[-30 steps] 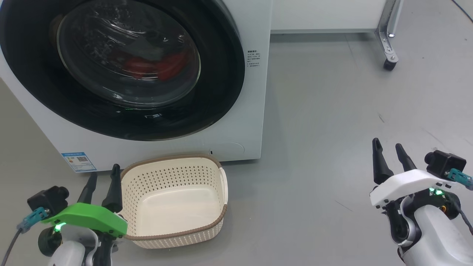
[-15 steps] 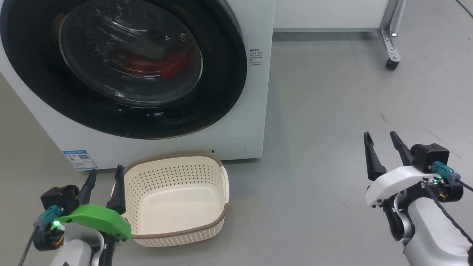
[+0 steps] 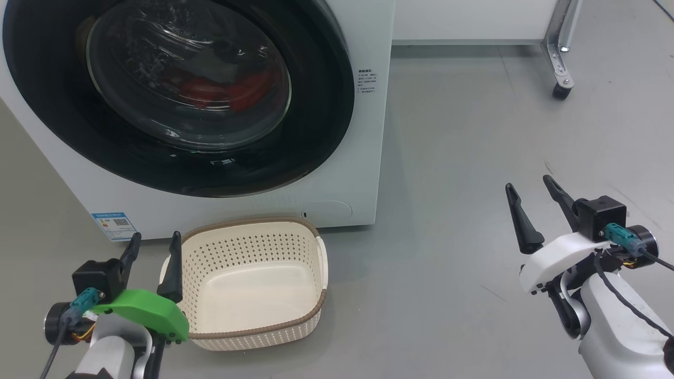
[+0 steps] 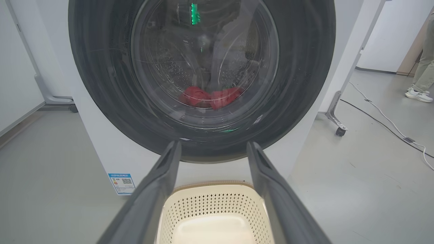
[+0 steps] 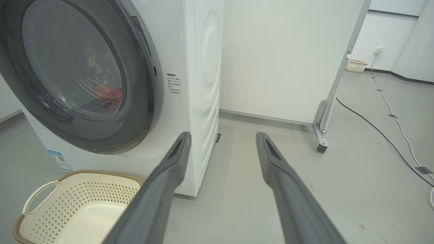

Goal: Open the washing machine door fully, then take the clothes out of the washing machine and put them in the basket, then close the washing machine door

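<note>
The white washing machine (image 3: 363,158) stands ahead with its round black-rimmed door (image 3: 316,131) shut. Red clothes (image 3: 231,92) show through the glass, low in the drum (image 4: 210,96). The cream basket (image 3: 253,223) sits empty on the floor just in front of the machine. My left gripper (image 3: 156,237) is open beside the basket's left rim, fingers pointing at the door (image 4: 298,84). My right gripper (image 3: 528,183) is open over bare floor, well to the right of the machine, holding nothing (image 5: 223,135).
A metal frame leg on a caster (image 3: 558,68) stands at the back right by a white panel. Cables (image 5: 383,135) run across the floor on the right. A person's feet (image 4: 418,95) stand far right. Grey floor spreads right of the machine.
The right gripper has edged up the head view towards the machine, also drifting left. Jaws stay open; door and basket have not moved.
</note>
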### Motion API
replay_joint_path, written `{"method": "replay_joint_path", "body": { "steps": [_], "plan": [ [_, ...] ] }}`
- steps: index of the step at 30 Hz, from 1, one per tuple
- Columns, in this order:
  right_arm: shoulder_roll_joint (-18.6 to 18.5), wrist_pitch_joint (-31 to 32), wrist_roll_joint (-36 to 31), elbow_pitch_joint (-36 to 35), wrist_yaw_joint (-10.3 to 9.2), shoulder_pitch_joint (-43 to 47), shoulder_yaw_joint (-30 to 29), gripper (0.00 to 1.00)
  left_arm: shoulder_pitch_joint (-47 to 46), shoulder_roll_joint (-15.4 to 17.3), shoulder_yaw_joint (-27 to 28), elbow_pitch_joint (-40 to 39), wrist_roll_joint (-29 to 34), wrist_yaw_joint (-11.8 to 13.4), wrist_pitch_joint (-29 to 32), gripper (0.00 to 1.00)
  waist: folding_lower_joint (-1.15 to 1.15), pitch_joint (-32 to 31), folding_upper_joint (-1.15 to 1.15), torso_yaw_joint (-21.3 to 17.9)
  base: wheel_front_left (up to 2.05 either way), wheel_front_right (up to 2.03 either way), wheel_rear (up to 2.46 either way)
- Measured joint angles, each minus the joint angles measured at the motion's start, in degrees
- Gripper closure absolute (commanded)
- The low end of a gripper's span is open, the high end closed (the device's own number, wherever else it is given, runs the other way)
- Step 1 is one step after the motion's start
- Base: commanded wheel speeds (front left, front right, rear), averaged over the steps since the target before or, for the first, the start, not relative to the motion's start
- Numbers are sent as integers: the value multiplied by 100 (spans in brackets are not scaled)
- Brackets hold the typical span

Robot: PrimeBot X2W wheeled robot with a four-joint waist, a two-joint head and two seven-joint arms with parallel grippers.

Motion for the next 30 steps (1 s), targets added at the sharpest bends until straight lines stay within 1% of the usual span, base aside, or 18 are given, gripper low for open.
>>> {"method": "replay_joint_path", "body": {
  "steps": [13, 19, 21, 30],
  "plan": [
    [34, 0, -34, 12, -27, 0, -154, 0, 1, -53, 175, 87, 176, -1, -8, 0, 0, 8, 0, -38, 0, 0, 0],
    [75, 0, -33, 12, -59, 0, -310, 0, 1, -63, 300, 112, 247, 10, -8, 0, 0, 11, 0, -37, 0, 0, 0],
    [80, 0, -34, 10, -100, 0, -376, 0, 1, -59, 370, 125, 297, 10, -8, 0, 0, 9, 0, -34, 0, 0, 0],
    [100, 0, -34, 4, -96, 3, -505, 0, 7, -120, 450, 132, 402, 9, -8, 0, 0, -2, 0, -14, 0, 0, 0]
  ]
}}
